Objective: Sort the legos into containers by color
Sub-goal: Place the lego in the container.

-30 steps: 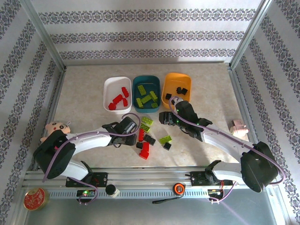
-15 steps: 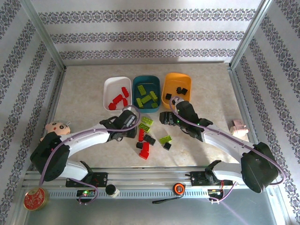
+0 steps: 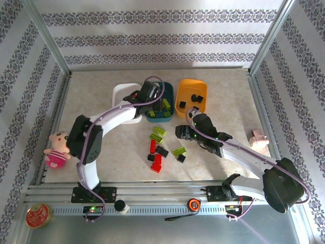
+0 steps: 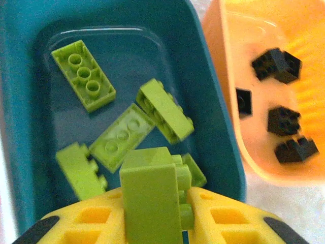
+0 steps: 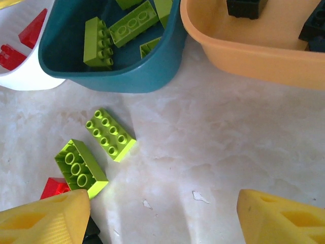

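Top view: left gripper (image 3: 156,103) over teal tub (image 3: 170,93), upper centre; white tub (image 3: 120,95) to its left, orange tub (image 3: 189,89) to its right. Loose legos (image 3: 153,146) lower centre, right gripper (image 3: 178,131) just beside them.
Left wrist: left gripper clenched on lime brick (image 4: 150,195), bottom centre, above teal tub.
Right wrist: right gripper released, jaws wide, nothing between.

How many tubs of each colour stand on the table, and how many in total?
White tub: 1
Teal tub: 1
Orange tub: 1
Total: 3
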Controlling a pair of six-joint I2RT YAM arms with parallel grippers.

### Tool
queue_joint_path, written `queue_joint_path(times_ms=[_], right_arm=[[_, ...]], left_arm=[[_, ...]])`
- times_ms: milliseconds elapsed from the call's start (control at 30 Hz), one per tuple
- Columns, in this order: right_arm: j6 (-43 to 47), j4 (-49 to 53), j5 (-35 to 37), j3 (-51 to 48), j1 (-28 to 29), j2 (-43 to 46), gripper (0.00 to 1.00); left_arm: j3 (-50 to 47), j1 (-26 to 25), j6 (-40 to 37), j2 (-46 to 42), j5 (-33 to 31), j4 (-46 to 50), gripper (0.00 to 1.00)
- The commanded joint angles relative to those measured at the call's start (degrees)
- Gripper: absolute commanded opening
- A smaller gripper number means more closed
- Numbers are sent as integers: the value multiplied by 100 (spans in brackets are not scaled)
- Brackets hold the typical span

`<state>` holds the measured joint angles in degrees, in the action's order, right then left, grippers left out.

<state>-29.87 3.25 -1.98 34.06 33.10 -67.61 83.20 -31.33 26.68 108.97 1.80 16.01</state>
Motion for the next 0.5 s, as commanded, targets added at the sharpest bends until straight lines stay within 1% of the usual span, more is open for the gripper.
queue_joint_path(times_ms=[0, 100, 167, 233, 333, 467], right_arm=[[-38, 68, 8, -147, -43, 132, 77], [-26, 78, -126, -258, -41, 169, 77], [-6, 79, -246, -340, -25, 192, 77], [23, 118, -338, -390, 0, 188, 77], [38, 179, -412, -452, 71, 178, 77], [119, 262, -475, -429, 224, 65, 77]], left_arm=[[783, 55, -155, 603, 188, 146, 36], [1223, 89, -35, 914, 318, 192, 47], [1282, 92, 80, 854, 485, 85, 52], [1131, 77, 209, 601, 667, -168, 58], [723, 38, 268, -1, 760, -489, 71], [-273, 19, 432, -1045, 917, -931, 82]])
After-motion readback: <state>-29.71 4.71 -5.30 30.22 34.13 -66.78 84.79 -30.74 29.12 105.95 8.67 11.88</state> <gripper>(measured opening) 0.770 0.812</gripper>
